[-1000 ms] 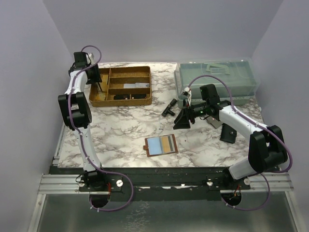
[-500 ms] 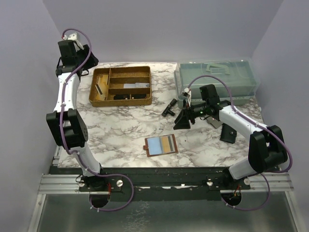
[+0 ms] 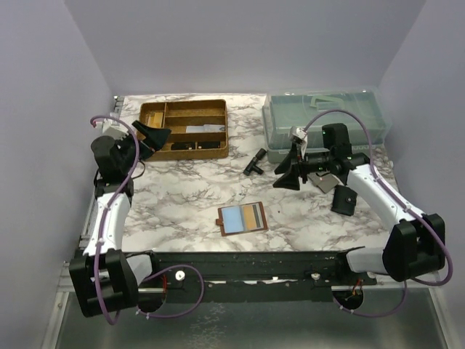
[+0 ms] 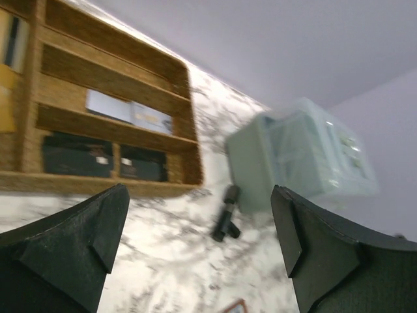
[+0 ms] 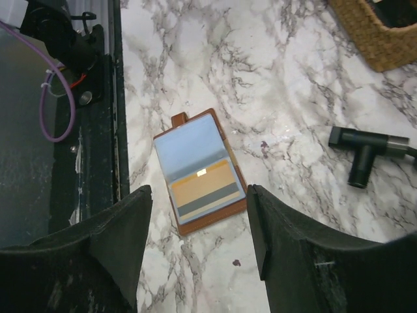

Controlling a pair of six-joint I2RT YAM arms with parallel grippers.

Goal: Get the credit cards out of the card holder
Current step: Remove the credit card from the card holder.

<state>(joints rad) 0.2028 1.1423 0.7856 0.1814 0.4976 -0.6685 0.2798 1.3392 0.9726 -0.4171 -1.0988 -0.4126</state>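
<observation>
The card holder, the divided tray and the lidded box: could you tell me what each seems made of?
The card holder: probably leather or imitation, matt reddish-brown, with a small tab. The divided tray: wood or woven fibre, golden-brown, coarse-textured wall. The lidded box: translucent pale-green plastic, moulded handle showing on its lid.

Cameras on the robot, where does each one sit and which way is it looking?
Top external: above and behind the arms, looking down on the marble table, card holder and divided tray; both arms show whole.
Left wrist: on the left arm, looking across at the tray and black T-shaped tool; the left gripper shows, fingers wide apart.
Right wrist: on the right arm, looking down at the card holder; the right gripper frames it.
Shared: both wrist views show the black tool and the tray.
</observation>
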